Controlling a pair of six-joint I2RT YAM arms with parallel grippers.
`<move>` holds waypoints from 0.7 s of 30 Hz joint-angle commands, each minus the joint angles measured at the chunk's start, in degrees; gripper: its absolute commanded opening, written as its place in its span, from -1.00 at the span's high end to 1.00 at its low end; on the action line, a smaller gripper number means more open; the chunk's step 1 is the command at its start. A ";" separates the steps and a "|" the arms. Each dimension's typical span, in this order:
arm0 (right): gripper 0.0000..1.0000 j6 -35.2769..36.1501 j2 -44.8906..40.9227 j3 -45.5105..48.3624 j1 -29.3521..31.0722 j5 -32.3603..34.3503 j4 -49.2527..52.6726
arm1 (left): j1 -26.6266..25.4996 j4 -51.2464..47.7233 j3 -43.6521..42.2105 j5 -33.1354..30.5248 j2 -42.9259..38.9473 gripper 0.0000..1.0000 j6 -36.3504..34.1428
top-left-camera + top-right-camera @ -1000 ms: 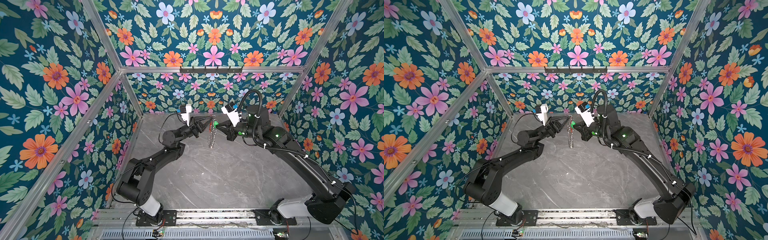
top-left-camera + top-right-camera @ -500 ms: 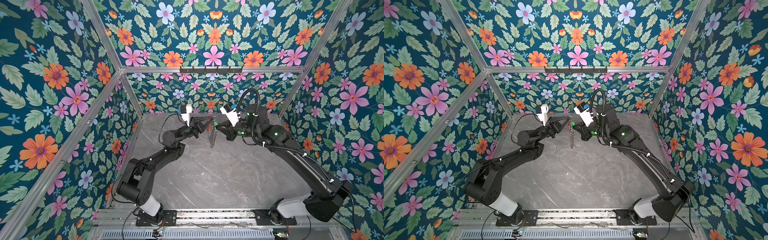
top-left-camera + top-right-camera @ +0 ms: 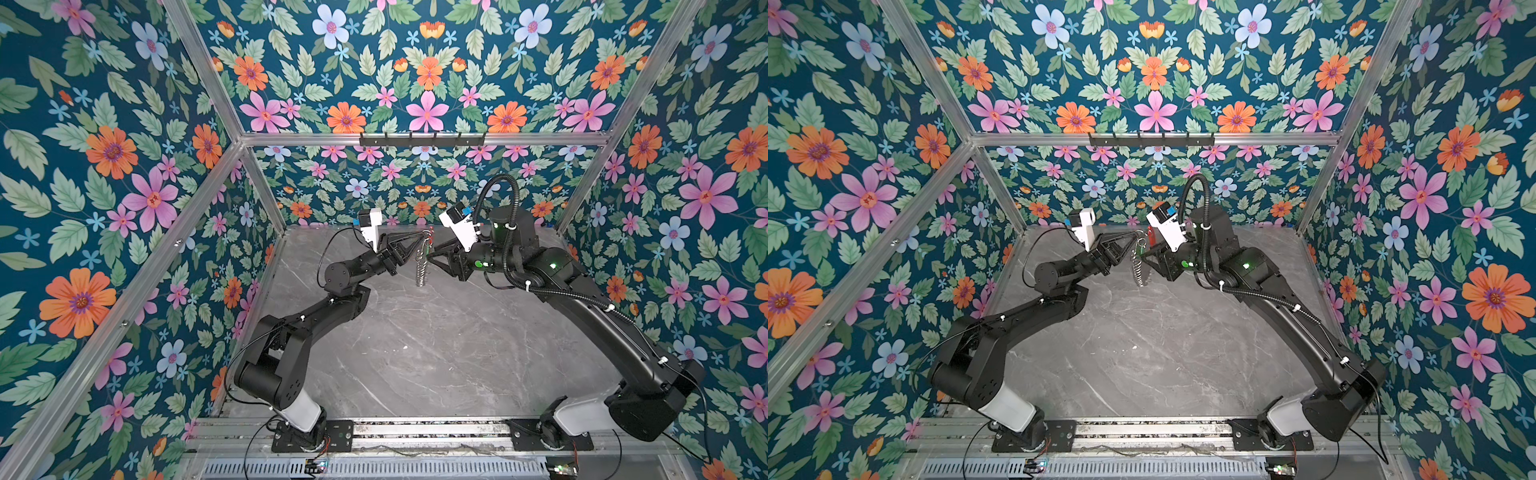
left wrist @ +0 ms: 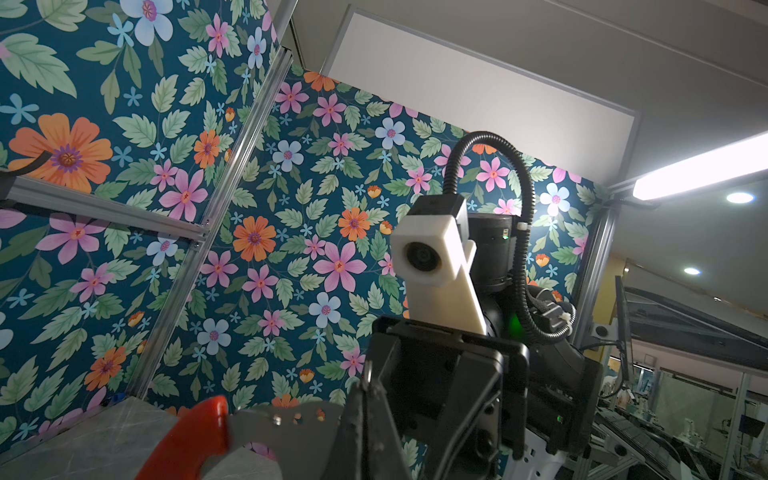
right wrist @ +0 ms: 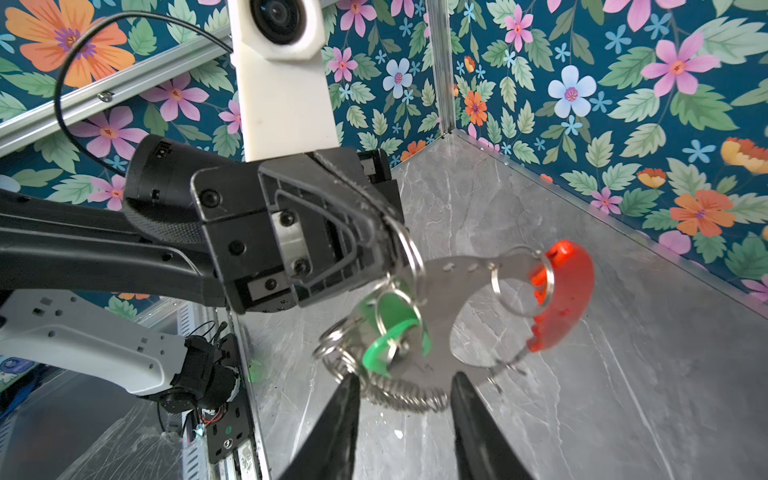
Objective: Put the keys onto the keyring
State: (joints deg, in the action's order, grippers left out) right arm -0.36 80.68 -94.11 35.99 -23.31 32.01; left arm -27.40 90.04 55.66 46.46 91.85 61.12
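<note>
In a top view the keyring [image 3: 422, 266] hangs above the tabletop [image 3: 415, 353], near its back edge. It is between the left tool [image 3: 424, 237], which clamps its top from the left, and the right tool [image 3: 432, 254], just beside it on the right. The key [image 5: 390, 336] hangs against the keyring, close to the left tool's tips.

both arms are matte black, the left arm [image 3: 332, 307] and the right arm [image 3: 590, 307], each with a white shell [image 3: 301, 411] at the base and a white camera housing [image 3: 371, 226] at the wrist. a ribbed black conduit [image 3: 498, 177] arcs over the right arm, which carries green lights [image 3: 552, 266]. the right claw [image 5: 405, 376] has black tapered fingers.
</note>
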 commanded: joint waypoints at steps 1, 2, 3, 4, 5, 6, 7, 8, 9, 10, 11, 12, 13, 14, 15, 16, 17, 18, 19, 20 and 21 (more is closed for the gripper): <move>0.24 1.33 -1.57 -0.03 -0.80 2.02 0.35 | -0.02 3.40 0.30 -0.44 -0.04 1.00 0.32; 0.25 1.34 -1.90 -0.11 -1.01 1.82 0.31 | -0.02 3.41 0.24 -0.46 -0.10 1.00 0.31; 0.27 1.31 -2.18 -0.35 -1.20 1.54 0.22 | -0.04 3.45 0.19 -0.32 -0.10 1.00 0.40; 0.29 1.15 -2.35 -0.67 -1.19 0.90 -0.04 | -0.05 3.47 0.17 -0.33 -0.09 1.00 0.45; 0.31 0.86 -2.29 -1.00 -1.27 0.22 -0.42 | -0.02 3.48 0.17 -0.34 -0.11 1.00 0.48; 0.35 0.40 -2.12 -1.59 -1.27 -0.82 -0.75 | -0.02 3.48 0.15 -0.35 -0.16 1.00 0.49; 0.37 -0.25 -1.74 -2.24 -1.34 -2.00 -1.09 | -0.03 3.48 0.07 -0.32 -0.18 1.00 0.57; 0.39 -0.91 -1.39 -2.91 -1.47 -3.09 -1.52 | -0.02 3.48 0.06 -0.32 -0.25 1.00 0.58; 0.40 -1.79 -0.88 -3.52 -1.52 -4.27 -2.15 | -0.03 3.48 0.02 -0.39 -0.39 1.00 0.58; 0.40 -2.76 -0.39 -4.22 -1.77 -5.58 -2.90 | -0.02 3.48 -0.03 -0.36 -0.48 1.00 0.58; 0.40 -3.56 0.12 -4.61 -1.96 -6.43 -3.51 | -0.07 3.48 -0.15 -0.36 -0.55 1.00 0.59; 0.40 -4.36 0.72 -5.14 -2.38 -7.35 -4.07 | -0.03 3.48 -0.19 -0.36 -0.71 1.00 0.58; 0.40 -5.18 1.28 -5.49 -2.71 -8.06 -4.52 | -0.02 3.48 -0.28 -0.31 -0.80 1.00 0.58; 0.40 -5.81 1.65 -5.72 -3.00 -8.47 -4.88 | -0.02 3.47 -0.33 -0.31 -0.81 1.00 0.58; 0.40 -6.42 2.08 -5.88 -3.19 -8.84 -5.23 | -0.02 3.47 -0.42 -0.31 -0.92 1.00 0.58; 0.41 -6.97 2.48 -6.05 -3.42 -9.18 -5.37 | -0.02 3.40 -0.29 -0.24 -1.02 1.00 0.58; 0.41 -7.23 2.59 -6.01 -3.60 -9.35 -5.60 | -0.02 3.39 -0.22 -0.27 -1.03 1.00 0.60; 0.41 -7.58 2.72 -6.00 -3.72 -9.49 -5.98 | -0.07 3.39 -0.07 -0.24 -1.04 1.00 0.58; 0.41 -7.87 2.96 -5.83 -3.86 -9.74 -6.27 | -0.02 3.39 0.10 -0.19 -1.01 1.00 0.60; 0.41 -8.19 3.05 -5.76 -4.04 -9.97 -6.57 | -0.05 3.39 0.36 -0.06 -0.90 1.00 0.63; 0.41 -8.55 3.17 -5.72 -4.08 -10.33 -6.97 | -0.02 3.39 0.62 -0.05 -0.76 1.00 0.66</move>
State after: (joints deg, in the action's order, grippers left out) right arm -7.18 83.64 -99.70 32.12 -31.48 28.01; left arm -27.40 90.26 55.46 46.50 91.24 61.36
